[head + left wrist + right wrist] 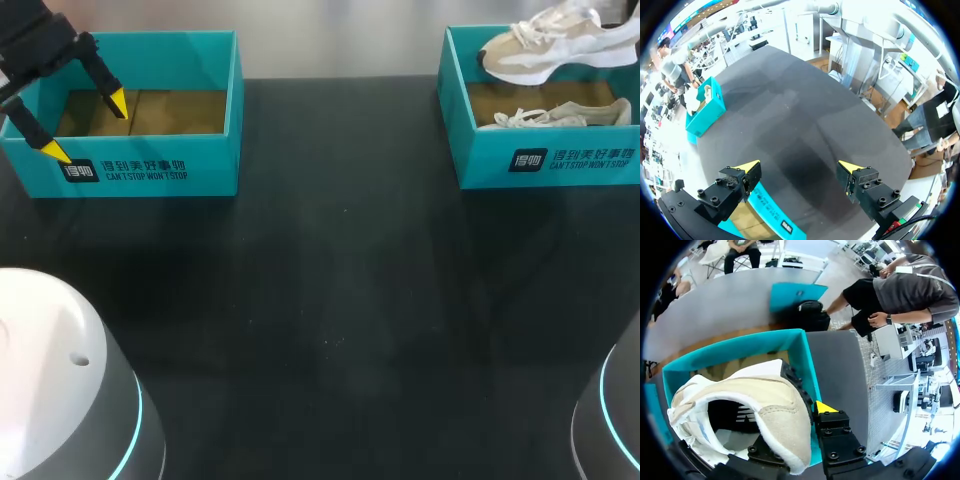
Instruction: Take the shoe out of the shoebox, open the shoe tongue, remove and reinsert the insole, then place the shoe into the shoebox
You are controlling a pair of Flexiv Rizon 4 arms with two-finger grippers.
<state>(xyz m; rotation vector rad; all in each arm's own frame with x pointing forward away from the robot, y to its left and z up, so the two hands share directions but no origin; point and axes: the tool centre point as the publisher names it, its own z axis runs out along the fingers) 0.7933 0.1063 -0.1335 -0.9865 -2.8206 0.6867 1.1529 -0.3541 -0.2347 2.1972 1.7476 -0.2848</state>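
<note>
Clearance over the box wall is what we judge our coming move turns on. Our right tool (800,421) is clamped on the heel collar of the beige and white suede sneaker (555,40). In the right wrist view one yellow tip sits against the outside of the sneaker (755,395), while the other is hidden by the shoe, so the clamp is partly our inference from the shoe hanging in the air.

In the upper right of the head view, the sneaker hangs over the rear of the teal cardboard shoebox (480,165). Its long axis runs across the frame, toe low and toward the middle, heel high toward the right edge. A second pale shoe (560,117) lies on the box floor just below it.

The bare black worktop (330,300) lies down and to the left of the sneaker, so the toe would have to pass over the box's front wall.

Our left tool (87,127) hangs with its jaws wide apart, holding nothing, over another teal shoebox (150,172) in the upper left. It is well apart from the sneaker, so the right arm is plainly the nearer one.
</note>
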